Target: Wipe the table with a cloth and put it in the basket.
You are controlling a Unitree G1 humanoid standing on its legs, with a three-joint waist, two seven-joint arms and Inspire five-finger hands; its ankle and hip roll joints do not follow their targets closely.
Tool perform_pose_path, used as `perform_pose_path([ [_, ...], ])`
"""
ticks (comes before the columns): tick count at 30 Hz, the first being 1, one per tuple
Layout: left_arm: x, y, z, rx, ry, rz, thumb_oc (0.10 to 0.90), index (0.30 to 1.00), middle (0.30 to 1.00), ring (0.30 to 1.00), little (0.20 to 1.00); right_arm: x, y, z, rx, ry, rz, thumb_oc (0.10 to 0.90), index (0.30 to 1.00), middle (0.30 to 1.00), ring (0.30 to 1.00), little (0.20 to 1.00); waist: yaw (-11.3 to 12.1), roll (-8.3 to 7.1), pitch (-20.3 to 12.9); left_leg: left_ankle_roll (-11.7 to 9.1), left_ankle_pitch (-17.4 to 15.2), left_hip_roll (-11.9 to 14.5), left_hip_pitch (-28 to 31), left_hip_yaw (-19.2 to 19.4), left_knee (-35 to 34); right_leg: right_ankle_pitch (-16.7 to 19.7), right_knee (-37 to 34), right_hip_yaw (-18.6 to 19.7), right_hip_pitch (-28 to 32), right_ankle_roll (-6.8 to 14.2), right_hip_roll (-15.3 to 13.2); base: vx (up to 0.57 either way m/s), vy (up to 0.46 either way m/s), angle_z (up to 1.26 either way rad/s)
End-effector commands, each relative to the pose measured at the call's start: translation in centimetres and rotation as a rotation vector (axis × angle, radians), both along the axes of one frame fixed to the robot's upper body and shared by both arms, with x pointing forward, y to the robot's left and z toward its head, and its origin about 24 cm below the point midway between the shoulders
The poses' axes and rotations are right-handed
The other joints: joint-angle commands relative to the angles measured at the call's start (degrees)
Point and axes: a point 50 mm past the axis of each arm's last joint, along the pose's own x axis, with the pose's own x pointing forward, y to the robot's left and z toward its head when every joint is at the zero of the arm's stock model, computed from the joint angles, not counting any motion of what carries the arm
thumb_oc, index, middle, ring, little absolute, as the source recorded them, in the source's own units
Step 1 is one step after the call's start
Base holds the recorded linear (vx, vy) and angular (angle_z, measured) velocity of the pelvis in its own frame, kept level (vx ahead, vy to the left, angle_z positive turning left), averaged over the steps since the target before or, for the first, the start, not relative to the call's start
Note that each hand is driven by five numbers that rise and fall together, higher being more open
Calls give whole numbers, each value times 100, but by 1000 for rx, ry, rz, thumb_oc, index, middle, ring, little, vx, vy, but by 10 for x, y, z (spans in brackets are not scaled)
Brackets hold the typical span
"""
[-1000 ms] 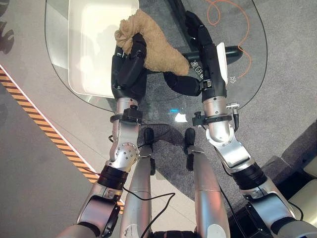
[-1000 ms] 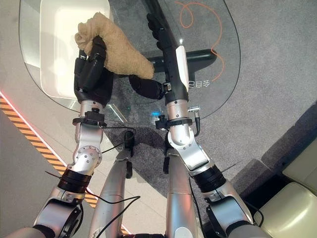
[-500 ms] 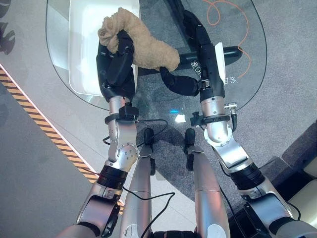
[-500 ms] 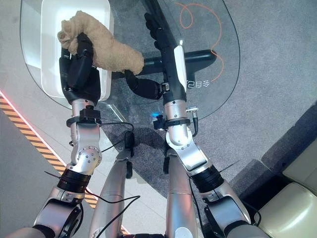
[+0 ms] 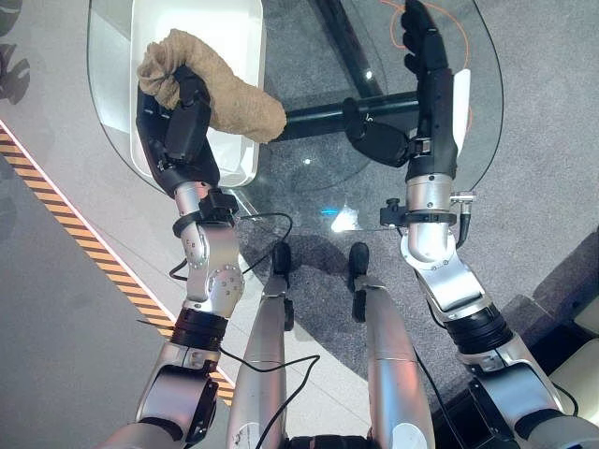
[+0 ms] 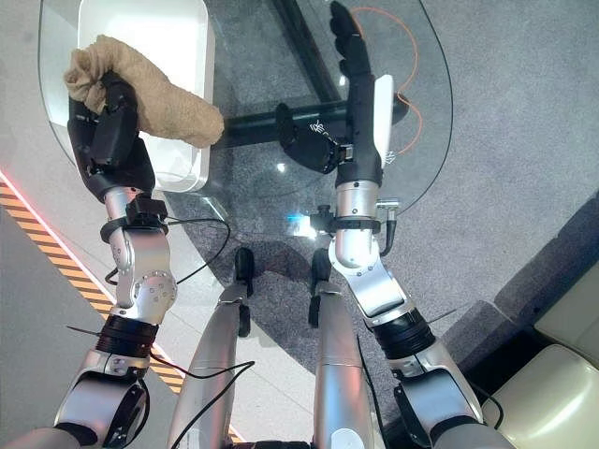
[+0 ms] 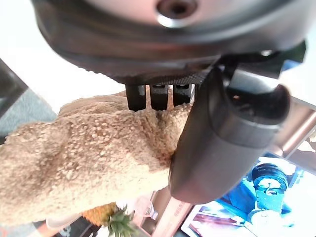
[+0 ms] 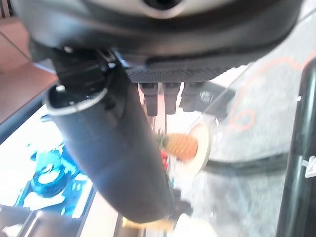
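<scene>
Tan, nubbly cloth [image 5: 217, 92] sits bunched in the left robot hand [image 5: 176, 134], whose dark fingers and thumb are curled round it; one end bulges above the fingers while the longer end droops out past the thumb side. In the left wrist view the same fleecy cloth [image 7: 84, 158] is pressed between the thumb and the row of fingers. That robot hand is raised over the near edge of the white basket [image 5: 239, 37], a shallow rectangular tub standing on the glass surface [image 5: 309, 187], and the cloth hangs above the basket's near corner, not lying in it.

To the right of the left robot hand, well apart from it, the right robot hand [image 5: 426, 70] is stretched out over the glass surface with its fingers straight and pointing away from the robot, its thumb standing off to the side; it holds nothing. Through the glass beneath it a dark crossbar of the surface's frame [image 5: 328, 117] runs from the basket's side toward the right robot hand, and an orange cord [image 6: 412, 56] curls on the grey carpet beyond its fingertips. In the right wrist view a small pineapple [image 8: 180, 144] shows past the fingers of that hand.
</scene>
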Motion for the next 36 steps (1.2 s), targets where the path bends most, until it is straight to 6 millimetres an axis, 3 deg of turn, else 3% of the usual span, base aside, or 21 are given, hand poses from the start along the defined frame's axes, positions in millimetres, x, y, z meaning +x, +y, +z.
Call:
perform_pose_path([
  [1, -22, 10, 76, 93, -388, 115, 100, 300, 300, 300, 200, -23, -8, 52, 118, -335, -16, 800, 900, 900, 900, 900, 31, -29, -164, 269, -342, -240, 264, 281, 99, -159, -54, -43, 313, -11, 358, 0, 0, 0],
  [13, -2, 42, 68, 123, -282, 253, 100, 300, 300, 300, 200, 5, -82, 23, 359, -226, -429, 800, 900, 900, 900, 900, -13, -3, -164, 230, -417, -214, 299, 288, 95, -214, -50, -43, 339, 28, 349, 0, 0, 0],
  [20, 7, 65, 72, 161, -209, 370, 100, 300, 300, 300, 200, 20, -125, -13, 450, -109, -671, 800, 900, 900, 900, 900, -6, 47, -164, 205, -432, -189, 262, 295, 76, -233, -62, -60, 297, 31, 339, -1, 1, 0],
  [36, 12, 87, 91, 177, -144, 524, 100, 300, 300, 300, 200, 22, -172, -80, 458, 186, -892, 800, 900, 900, 900, 900, 3, 93, -164, 214, -497, -178, 127, 256, 157, -281, -45, -88, 202, 7, 345, 0, 0, 0],
])
